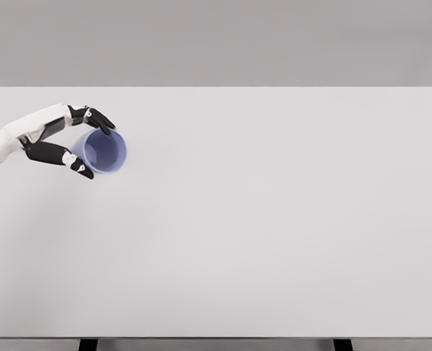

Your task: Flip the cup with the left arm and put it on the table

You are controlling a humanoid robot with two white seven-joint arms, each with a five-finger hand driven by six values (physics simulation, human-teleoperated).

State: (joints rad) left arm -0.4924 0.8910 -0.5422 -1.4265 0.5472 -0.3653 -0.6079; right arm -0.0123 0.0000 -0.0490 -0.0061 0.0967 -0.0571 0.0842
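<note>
Fingers [99, 121]: black-tipped, clasped around the cup from two sides, one set over its far side, the other [80, 167] under its near side.

Left hand [58, 135]: white and black, entering from the far-left edge of the bench, wrist turned so the grip faces right.

Cup [104, 151]: pale blue, held at the far left of the bench, mouth toward the camera and slightly right, inner wall and bottom visible. Apparently tilted or raised rather than standing; contact with the bench surface cannot be told from this view.

Bench [274, 234]: plain white, wide, running from near edge to far edge of view. Nothing else on it in sight.

Right arm: not in view.

Step in hand, as judged: cup secured in the grasp, flip under way or about done, placing not yet done.

Next move, as judged: wrist rotation until the mouth points straight up, base level with the bench; then a slow lowering until the base sits flat; then release and a withdrawal to the left without brushing the rim. Risk: letting go while tilted, with the cup tipping or rolling.
</note>
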